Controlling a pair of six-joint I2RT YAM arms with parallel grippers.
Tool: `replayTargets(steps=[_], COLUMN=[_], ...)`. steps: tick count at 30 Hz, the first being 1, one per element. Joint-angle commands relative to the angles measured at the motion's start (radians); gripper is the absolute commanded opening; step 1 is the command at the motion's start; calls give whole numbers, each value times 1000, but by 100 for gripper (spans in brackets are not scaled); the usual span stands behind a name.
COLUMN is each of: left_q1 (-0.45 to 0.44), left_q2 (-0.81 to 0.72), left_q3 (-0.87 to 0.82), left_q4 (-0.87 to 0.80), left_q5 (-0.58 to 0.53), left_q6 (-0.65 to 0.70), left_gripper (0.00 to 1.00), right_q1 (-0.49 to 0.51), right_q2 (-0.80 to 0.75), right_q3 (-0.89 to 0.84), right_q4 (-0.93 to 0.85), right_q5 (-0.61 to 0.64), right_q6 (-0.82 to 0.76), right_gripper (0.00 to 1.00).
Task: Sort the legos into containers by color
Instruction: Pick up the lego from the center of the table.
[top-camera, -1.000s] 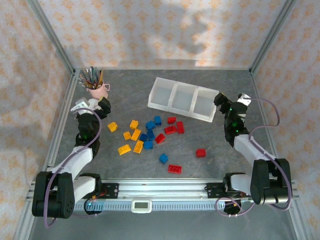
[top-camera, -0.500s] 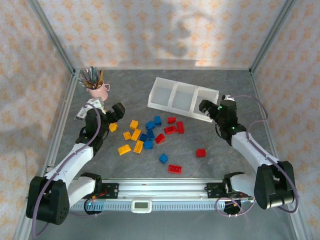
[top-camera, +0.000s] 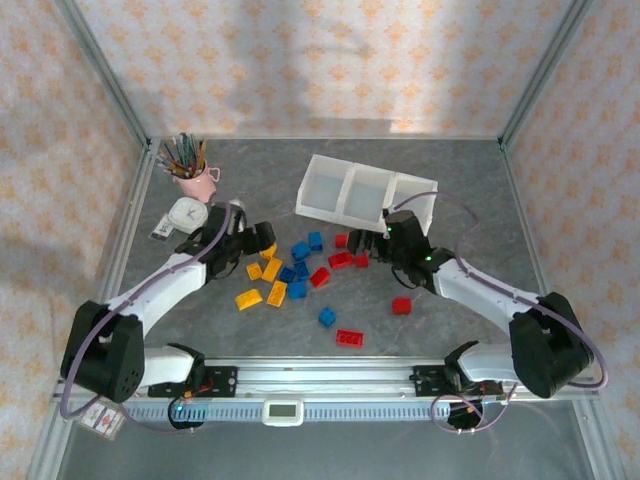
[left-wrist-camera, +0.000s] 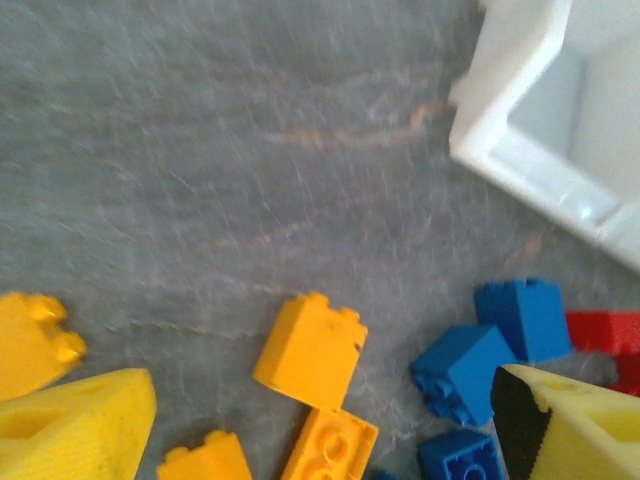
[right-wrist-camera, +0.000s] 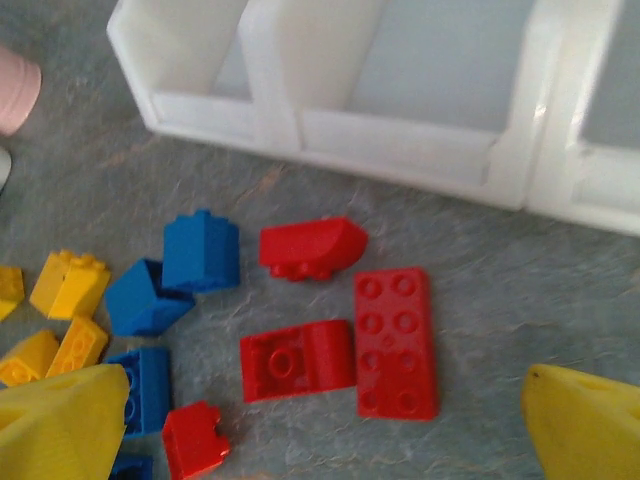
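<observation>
Overhead, the long white translucent three-compartment plastic tray (top-camera: 350, 220) sits upper centre on the grey table (top-camera: 270, 180), while the left gripper (top-camera: 262, 240) and right gripper (top-camera: 378, 247), fingers spread apart, hover over small studded yellow, blue and red plastic legos (top-camera: 300, 251) scattered just below.

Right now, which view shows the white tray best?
Top external: the whole white tray, all three compartments. The right wrist view shows its near wall and parts of the compartments; the left wrist view, one corner.
</observation>
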Motion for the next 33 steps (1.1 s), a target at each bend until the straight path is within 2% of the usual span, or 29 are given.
replayTargets(steps=[1, 10, 18, 27, 33], left_q1=[-50, -96, -97, -97, -97], left_q2=[76, 308, 421, 468, 455], left_q3=[83, 214, 255, 282, 271], left_q4=[-111, -166, -188, -180, -180], left_q5=[-71, -158, -184, -163, -162], left_q6=[50, 108, 136, 154, 159], left_gripper=[86, 78, 71, 56, 39], right_q1=[49, 120, 128, 128, 128], right_q2=[31, 111, 149, 175, 180], right_q3=[40, 84, 111, 136, 145], right_q4=[-12, 5, -1, 4, 4], right_q5=[14, 7, -24, -26, -23], right_q6=[30, 44, 21, 29, 32], right_gripper=[100, 100, 100, 100, 100])
